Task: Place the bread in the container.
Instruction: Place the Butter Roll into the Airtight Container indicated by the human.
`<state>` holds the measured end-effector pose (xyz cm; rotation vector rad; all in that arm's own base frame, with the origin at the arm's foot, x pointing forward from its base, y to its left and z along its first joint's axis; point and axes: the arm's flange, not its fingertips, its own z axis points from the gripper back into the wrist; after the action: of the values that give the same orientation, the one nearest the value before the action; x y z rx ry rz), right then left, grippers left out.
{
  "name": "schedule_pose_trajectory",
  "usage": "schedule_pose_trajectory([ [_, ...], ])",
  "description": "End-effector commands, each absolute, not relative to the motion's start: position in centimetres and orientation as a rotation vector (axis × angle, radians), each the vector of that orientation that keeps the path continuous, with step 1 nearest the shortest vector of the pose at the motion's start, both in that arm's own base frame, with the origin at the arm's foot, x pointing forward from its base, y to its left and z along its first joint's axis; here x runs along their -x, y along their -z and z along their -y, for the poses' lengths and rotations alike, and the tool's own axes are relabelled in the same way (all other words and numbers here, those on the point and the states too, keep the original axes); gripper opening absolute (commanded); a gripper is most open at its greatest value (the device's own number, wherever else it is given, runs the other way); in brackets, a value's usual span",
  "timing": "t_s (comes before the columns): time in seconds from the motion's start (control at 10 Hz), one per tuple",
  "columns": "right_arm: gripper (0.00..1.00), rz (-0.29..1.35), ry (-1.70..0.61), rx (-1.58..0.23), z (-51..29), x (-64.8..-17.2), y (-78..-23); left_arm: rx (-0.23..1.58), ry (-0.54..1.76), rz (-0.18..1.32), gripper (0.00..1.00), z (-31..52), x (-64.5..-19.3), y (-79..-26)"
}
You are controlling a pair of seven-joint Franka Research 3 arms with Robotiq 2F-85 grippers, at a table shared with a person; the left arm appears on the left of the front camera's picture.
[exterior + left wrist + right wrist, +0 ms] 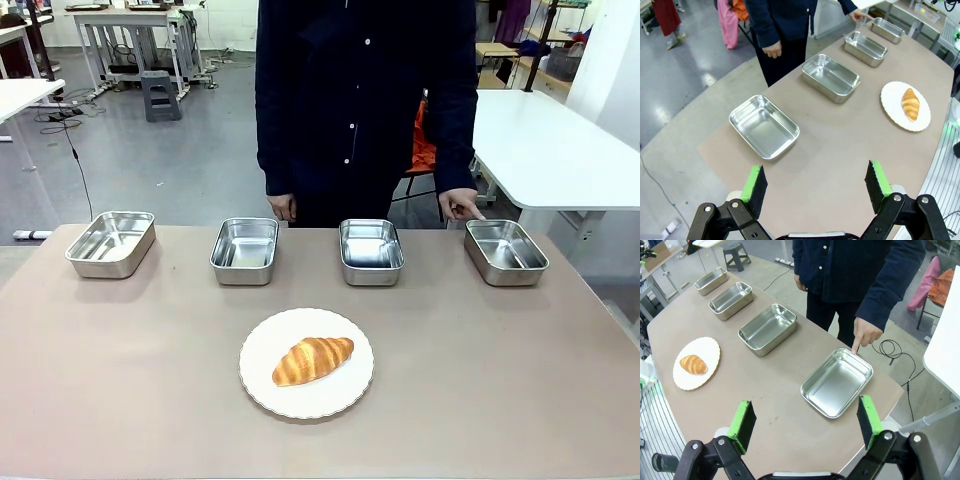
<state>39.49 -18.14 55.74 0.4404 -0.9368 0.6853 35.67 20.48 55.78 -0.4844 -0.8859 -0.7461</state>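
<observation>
Front view: the croissant (313, 360) lay on a white scalloped plate (306, 405) mid-worktop (120, 380), nearer than a row of four steel trays (245, 250). A person's hand (460, 206) put a fingertip at the rim of the rightmost steel tray (506, 251).

Left wrist view: the left pincer (816, 181) hung above the worktop, pads apart.

Right wrist view: the right pincer (805, 415) gaped wide just short of that tray.

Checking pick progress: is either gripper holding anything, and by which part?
Nothing is held: the left gripper and right gripper are open and empty; the bread lies on the plate.
</observation>
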Motion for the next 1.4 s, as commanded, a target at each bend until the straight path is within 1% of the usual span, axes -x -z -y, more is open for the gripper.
schedule_pose_trajectory([
  [0.0, 1.0, 0.962, -0.689, -0.45, 18.0, -39.8, -55.8, 0.488, 0.752, 0.89, 1.0, -20.5, -35.7, -55.8],
  [0.3, 1.0, 0.962, -0.689, -0.45, 18.0, -39.8, -55.8, 0.488, 0.752, 0.89, 1.0, -20.5, -35.7, -55.8],
  [0.4, 1.0, 0.937, -0.685, -0.44, 18.1, -39.5, -55.7, 0.488, 0.752, 0.89, 1.0, -20.5, -35.7, -55.8],
  [0.5, 1.0, 0.939, -0.72, -0.446, 15.0, -39.4, -56.4, 0.488, 0.752, 0.89, 1.0, -20.5, -35.7, -55.8],
  [0.7, 1.0, 0.889, -0.798, -0.438, 7.2, -38.1, -57.9, 0.488, 0.752, 0.89, 1.0, -20.5, -35.7, -55.8],
  [0.9, 1.0, 0.82, -0.925, -0.424, -0.3, -34.8, -58.3, 0.488, 0.752, 0.89, 1.0, -20.5, -35.7, -55.8],
  [1.0, 1.0, 0.778, -1.04, -0.401, -4.3, -32.1, -57.4, 0.488, 0.752, 0.89, 1.0, -20.5, -35.7, -55.8],
  [1.2, 1.0, 0.644, -1.278, -0.371, -11.2, -26.6, -54.5, 0.488, 0.752, 0.89, 1.0, -20.5, -35.7, -55.8],
  [1.3, 1.0, 0.587, -1.378, -0.346, -13.0, -24.9, -53.0, 0.488, 0.752, 0.89, 1.0, -20.5, -35.7, -55.8],
])
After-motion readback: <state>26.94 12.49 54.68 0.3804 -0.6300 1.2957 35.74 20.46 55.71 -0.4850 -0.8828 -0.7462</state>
